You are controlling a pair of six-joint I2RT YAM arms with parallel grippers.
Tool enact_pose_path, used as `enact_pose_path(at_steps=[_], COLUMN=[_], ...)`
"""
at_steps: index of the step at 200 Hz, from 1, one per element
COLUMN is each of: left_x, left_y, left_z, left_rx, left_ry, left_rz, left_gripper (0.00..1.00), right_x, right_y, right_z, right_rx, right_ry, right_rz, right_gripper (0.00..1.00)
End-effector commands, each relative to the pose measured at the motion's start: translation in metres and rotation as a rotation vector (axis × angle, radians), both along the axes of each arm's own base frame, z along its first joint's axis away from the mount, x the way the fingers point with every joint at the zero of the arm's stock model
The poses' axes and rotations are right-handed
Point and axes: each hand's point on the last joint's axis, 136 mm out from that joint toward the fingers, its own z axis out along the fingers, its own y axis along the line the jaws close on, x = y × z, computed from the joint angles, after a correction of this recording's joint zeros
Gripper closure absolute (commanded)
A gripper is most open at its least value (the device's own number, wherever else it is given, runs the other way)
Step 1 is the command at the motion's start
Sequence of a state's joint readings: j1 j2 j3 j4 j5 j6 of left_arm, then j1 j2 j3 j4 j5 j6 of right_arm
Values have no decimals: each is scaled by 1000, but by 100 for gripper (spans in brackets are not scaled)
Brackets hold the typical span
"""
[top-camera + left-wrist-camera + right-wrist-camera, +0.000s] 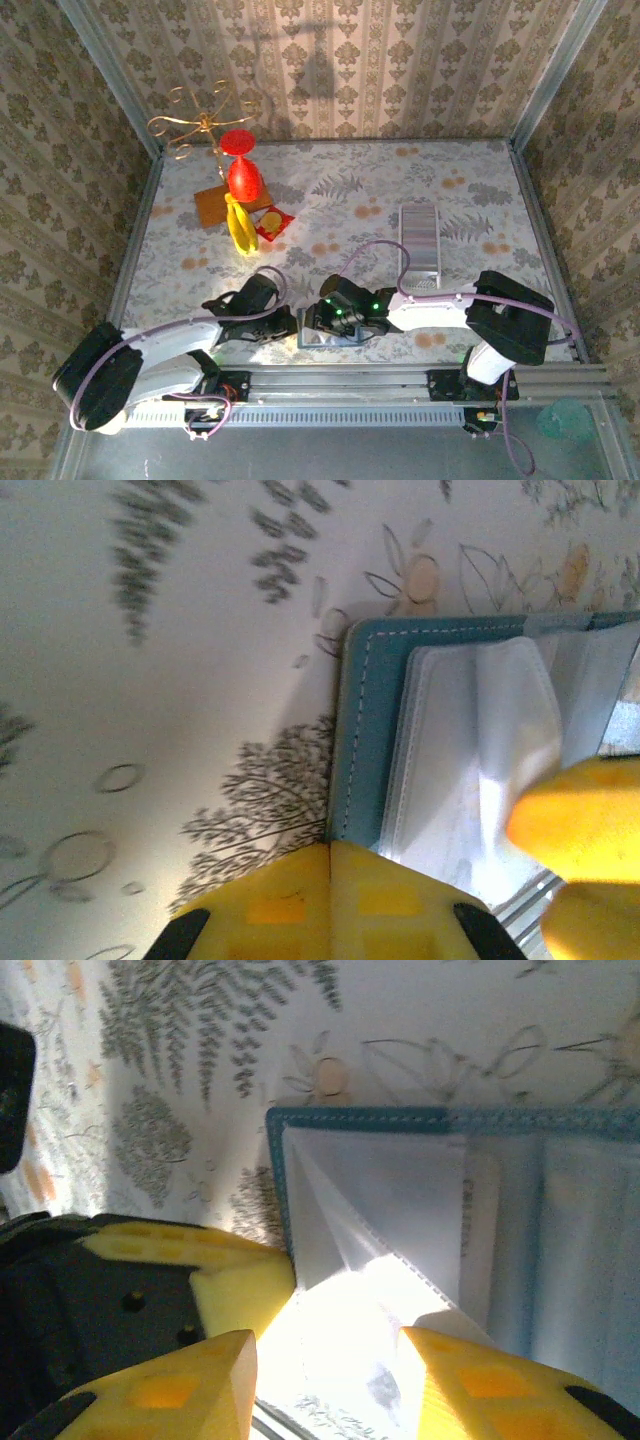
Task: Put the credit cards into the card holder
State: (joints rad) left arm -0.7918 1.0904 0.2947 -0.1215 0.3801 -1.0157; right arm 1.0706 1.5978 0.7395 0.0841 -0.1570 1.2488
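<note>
The dark-teal card holder (330, 341) lies open at the near edge, its clear sleeves (470, 740) facing up. My left gripper (292, 325) is shut, and its yellow tips (330, 852) press on the holder's teal left edge (365, 730). In the right wrist view those fingers (240, 1280) sit at the holder's (350, 1120) corner. My right gripper (328, 1360) is part open over a glare-white patch. A clear sleeve (380, 1190) lies beneath its open fingers. One finger (585, 825) of the right gripper (322, 318) hangs over the sleeves.
A grey ribbed tray (420, 245) stands right of centre. At the back left are a gold wire stand (195, 125), a red goblet-like toy (242, 165), a yellow banana (240, 228) and a wooden board (218, 205). A metal rail (340, 380) runs along the near edge.
</note>
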Motion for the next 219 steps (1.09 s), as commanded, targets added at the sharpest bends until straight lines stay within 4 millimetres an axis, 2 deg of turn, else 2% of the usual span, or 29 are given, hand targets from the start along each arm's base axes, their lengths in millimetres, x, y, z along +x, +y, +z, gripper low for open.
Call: enact_pose_path(at_steps=[1, 27, 99, 117, 148, 165, 175, 187, 206, 219], left_x=[-4, -3, -4, -4, 3, 9, 13, 18, 27, 32], left_y=[30, 38, 61, 71, 85, 93, 96, 97, 86, 75], left_z=[-16, -14, -8, -6, 4, 12, 18, 25, 36, 40], left_rx=[101, 100, 130, 156, 200, 230, 246, 253, 243, 231], left_ry=[36, 24, -6, -16, -57, -84, -99, -123, -159, -172], left_rz=[110, 164, 255, 286, 326, 347, 354, 345, 285, 220], left_gripper=[91, 79, 79, 79, 76, 73, 72, 71, 69, 66], right_x=[0, 1, 0, 0, -3, -1, 3, 14, 34, 47], right_y=[18, 24, 55, 68, 94, 97, 92, 75, 40, 13], right_z=[13, 18, 30, 42, 78, 95, 101, 103, 108, 121], right_rx=[49, 73, 142, 187, 305, 325, 306, 244, 137, 95], right_ry=[-38, -59, -81, -106, -167, -213, -252, -306, -407, -493], right_rz=[49, 65, 146, 181, 276, 305, 301, 281, 272, 291], right_gripper=[59, 58, 58, 58, 57, 56, 56, 57, 58, 61])
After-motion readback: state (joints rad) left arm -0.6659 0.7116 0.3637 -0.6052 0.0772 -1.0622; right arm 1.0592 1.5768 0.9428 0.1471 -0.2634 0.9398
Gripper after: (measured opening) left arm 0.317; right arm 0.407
